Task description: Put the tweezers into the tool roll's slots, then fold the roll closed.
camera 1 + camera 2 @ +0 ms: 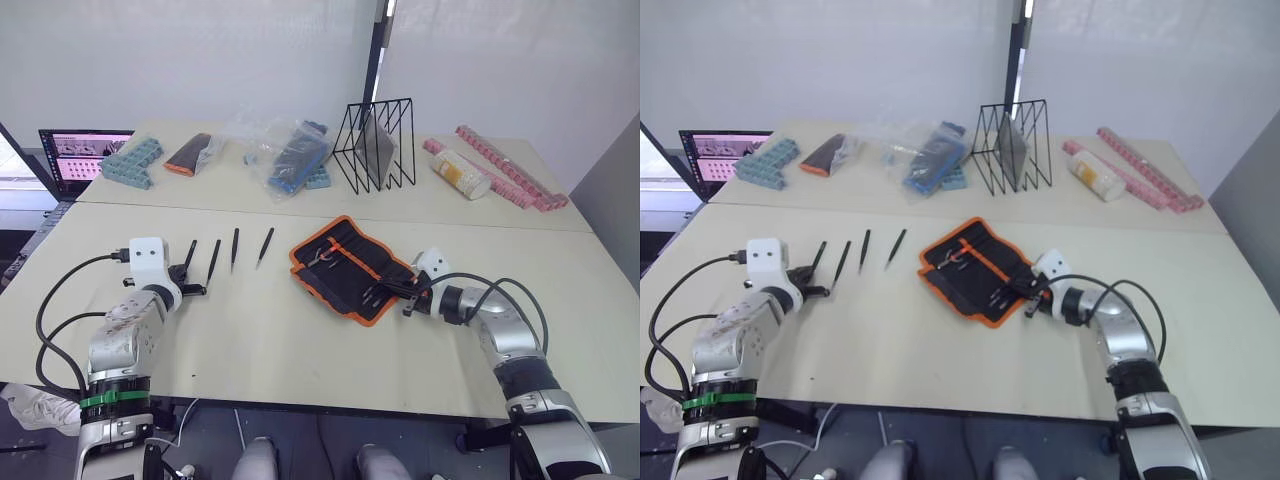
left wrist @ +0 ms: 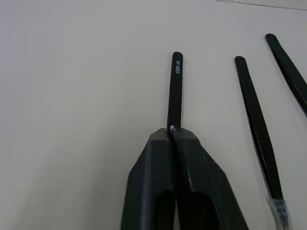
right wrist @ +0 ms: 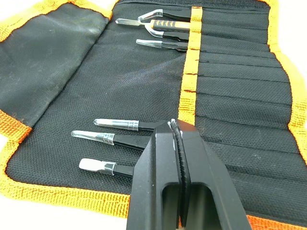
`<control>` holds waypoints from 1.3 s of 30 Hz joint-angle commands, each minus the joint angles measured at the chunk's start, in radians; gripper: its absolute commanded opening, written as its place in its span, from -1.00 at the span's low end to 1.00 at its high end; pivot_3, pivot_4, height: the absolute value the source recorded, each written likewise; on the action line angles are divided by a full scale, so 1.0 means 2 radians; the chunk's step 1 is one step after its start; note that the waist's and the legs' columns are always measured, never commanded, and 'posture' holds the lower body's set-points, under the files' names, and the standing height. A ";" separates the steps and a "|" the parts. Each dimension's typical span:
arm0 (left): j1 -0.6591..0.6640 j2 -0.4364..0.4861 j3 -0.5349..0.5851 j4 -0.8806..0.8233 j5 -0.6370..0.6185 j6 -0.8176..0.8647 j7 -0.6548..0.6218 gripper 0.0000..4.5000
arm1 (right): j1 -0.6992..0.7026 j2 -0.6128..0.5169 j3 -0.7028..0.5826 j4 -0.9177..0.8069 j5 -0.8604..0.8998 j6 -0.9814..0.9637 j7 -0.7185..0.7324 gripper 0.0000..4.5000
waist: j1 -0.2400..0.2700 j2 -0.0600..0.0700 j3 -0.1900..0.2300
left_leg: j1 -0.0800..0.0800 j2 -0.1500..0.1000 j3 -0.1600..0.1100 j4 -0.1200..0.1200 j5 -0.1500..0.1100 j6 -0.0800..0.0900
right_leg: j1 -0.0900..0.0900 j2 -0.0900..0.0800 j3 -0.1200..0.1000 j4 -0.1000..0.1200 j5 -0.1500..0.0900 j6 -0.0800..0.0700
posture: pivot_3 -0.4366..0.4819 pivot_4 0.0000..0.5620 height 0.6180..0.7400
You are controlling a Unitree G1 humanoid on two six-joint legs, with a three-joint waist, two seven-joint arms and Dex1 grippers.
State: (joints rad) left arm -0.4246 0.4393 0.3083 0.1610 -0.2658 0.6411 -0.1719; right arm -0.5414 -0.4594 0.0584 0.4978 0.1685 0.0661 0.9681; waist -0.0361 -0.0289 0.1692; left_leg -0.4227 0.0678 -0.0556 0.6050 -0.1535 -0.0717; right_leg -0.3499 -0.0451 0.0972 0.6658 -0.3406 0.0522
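A black roll (image 1: 347, 266) trimmed in bright orange lies on a pale beige bench (image 1: 300, 350). Black tweezers (image 1: 236, 247) lie nearby, beside pink strips (image 1: 505, 165) and blue-grey blocks (image 1: 131, 162).

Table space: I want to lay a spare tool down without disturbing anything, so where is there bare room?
The near table is bare between the left pincer and the tool roll, below the tweezers. Right of the roll past the right pincer is also bare. The far table is crowded: blue blocks, plastic bags, wire rack, pink strips.
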 commanded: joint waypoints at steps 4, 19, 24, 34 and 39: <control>0.000 0.011 0.008 0.018 -0.001 -0.021 -0.017 -0.97 | 0.008 -0.001 0.013 0.007 -0.015 0.005 -0.003 -1.00 | -0.001 0.000 0.000 | 0.000 0.000 0.000 0.000 0.000 0.000 | 0.000 0.000 0.000 0.000 0.000 0.000 | -0.05 -0.47 0.92; 0.013 0.022 0.041 -0.036 -0.020 -0.023 -0.025 -0.72 | 0.006 0.000 0.017 0.010 -0.015 0.004 -0.005 -1.00 | -0.002 0.000 0.000 | 0.000 0.000 0.000 0.000 0.000 0.000 | 0.000 0.000 0.000 0.000 0.000 0.000 | -0.05 -0.47 0.92; -0.002 0.025 0.021 -0.040 -0.018 0.013 -0.021 -0.03 | 0.005 0.000 0.017 0.012 -0.015 0.003 -0.005 -1.00 | -0.002 0.000 0.000 | 0.000 0.000 0.000 0.000 0.000 0.000 | 0.000 0.000 0.000 0.000 0.000 0.000 | -0.05 -0.47 0.92; -0.013 0.034 -0.011 -0.012 0.000 0.070 -0.020 0.42 | 0.003 -0.001 0.020 0.012 -0.017 0.005 -0.004 -1.00 | -0.003 0.000 0.000 | 0.000 0.000 0.000 -0.001 0.000 0.000 | 0.000 0.000 0.000 0.000 0.000 0.000 | -0.05 -0.47 0.92; -0.023 0.029 -0.005 0.001 -0.009 0.090 -0.022 0.42 | 0.004 -0.002 0.020 0.010 -0.016 0.005 -0.005 -1.00 | -0.003 0.000 0.000 | 0.000 0.000 0.000 -0.001 0.000 0.000 | 0.000 0.000 0.000 0.000 0.000 0.000 | -0.05 -0.47 0.92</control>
State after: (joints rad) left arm -0.4664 0.4969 0.2937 0.1461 -0.2789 0.7942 -0.2121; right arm -0.5472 -0.4593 0.0756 0.4944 0.1676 0.0578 0.9583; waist -0.0414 -0.0290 0.1692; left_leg -0.4227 0.0679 -0.0557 0.6038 -0.1535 -0.0717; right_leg -0.3507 -0.0450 0.0971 0.6657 -0.3406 0.0522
